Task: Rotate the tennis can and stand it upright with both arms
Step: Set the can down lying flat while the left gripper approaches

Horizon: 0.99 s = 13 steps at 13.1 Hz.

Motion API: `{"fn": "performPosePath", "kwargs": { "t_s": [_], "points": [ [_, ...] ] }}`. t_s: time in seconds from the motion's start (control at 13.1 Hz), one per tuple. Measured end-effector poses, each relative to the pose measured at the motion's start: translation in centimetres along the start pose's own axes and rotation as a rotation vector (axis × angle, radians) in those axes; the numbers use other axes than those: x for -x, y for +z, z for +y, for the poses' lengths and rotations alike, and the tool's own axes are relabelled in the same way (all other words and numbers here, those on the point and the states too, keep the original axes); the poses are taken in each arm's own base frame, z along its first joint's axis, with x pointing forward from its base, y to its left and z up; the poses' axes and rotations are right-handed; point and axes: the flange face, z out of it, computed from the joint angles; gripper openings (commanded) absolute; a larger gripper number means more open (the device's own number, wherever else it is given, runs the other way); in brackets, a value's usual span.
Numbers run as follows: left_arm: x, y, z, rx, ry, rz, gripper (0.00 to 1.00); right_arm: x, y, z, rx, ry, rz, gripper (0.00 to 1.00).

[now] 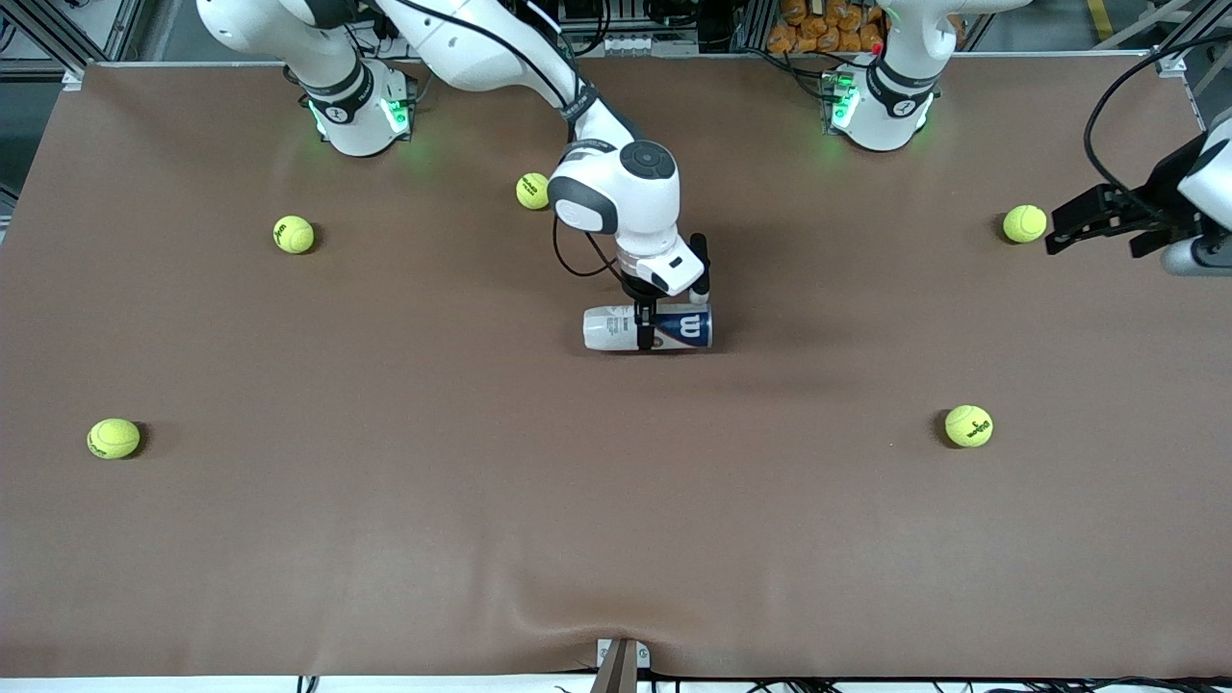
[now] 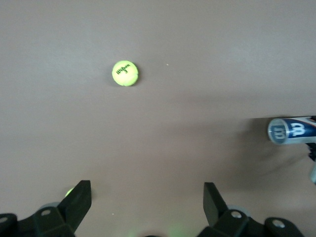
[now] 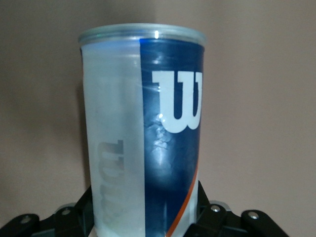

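The tennis can (image 1: 616,328) lies on its side in the middle of the brown table (image 1: 481,539), its navy "W" label toward the left arm's end. My right gripper (image 1: 670,314) comes down onto it and is shut on the can, one finger on each side of its body. In the right wrist view the can (image 3: 143,118) fills the space between the black fingers (image 3: 80,210). My left gripper (image 1: 1055,231) is open and empty, high over the table at the left arm's end, beside a tennis ball (image 1: 1024,223). The left wrist view shows the can's end (image 2: 290,131) farther off.
Several yellow-green tennis balls lie scattered: one near the right arm's wrist (image 1: 532,191), one toward the right arm's base (image 1: 294,234), one nearer the front camera at each end (image 1: 114,438) (image 1: 968,425). The left wrist view shows two balls, one mostly hidden behind a finger.
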Motion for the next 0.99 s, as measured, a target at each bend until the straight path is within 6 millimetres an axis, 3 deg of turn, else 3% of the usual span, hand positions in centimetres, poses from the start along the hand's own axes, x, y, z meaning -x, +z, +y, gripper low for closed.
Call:
{"fn": "performPosePath", "kwargs": {
  "t_s": [0.08, 0.31, 0.61, 0.69, 0.84, 0.99],
  "points": [
    [-0.3, 0.6, 0.0, 0.006, 0.001, -0.010, 1.00, 0.1, 0.8, -0.3, -0.005, -0.005, -0.006, 1.00],
    [-1.3, 3.3, 0.3, 0.054, 0.051, -0.060, 1.00, 0.3, 1.6, 0.1, 0.008, -0.002, 0.011, 1.00],
    [-3.1, 7.2, 0.6, 0.111, 0.107, -0.116, 1.00, -1.0, -1.0, 1.0, 0.027, 0.006, 0.049, 1.00],
    [-3.5, 8.2, 0.7, 0.154, 0.127, -0.128, 1.00, -1.3, -2.7, 1.3, 0.018, 0.015, 0.037, 1.00],
    [-4.8, 10.8, -0.4, 0.286, 0.137, -0.151, 1.00, -0.6, -8.1, 3.1, -0.003, 0.054, -0.021, 1.00],
    [-6.0, 13.5, -1.5, 0.352, 0.138, -0.164, 1.00, 2.4, -15.0, 6.7, -0.014, 0.131, -0.085, 1.00]
  ]
}}
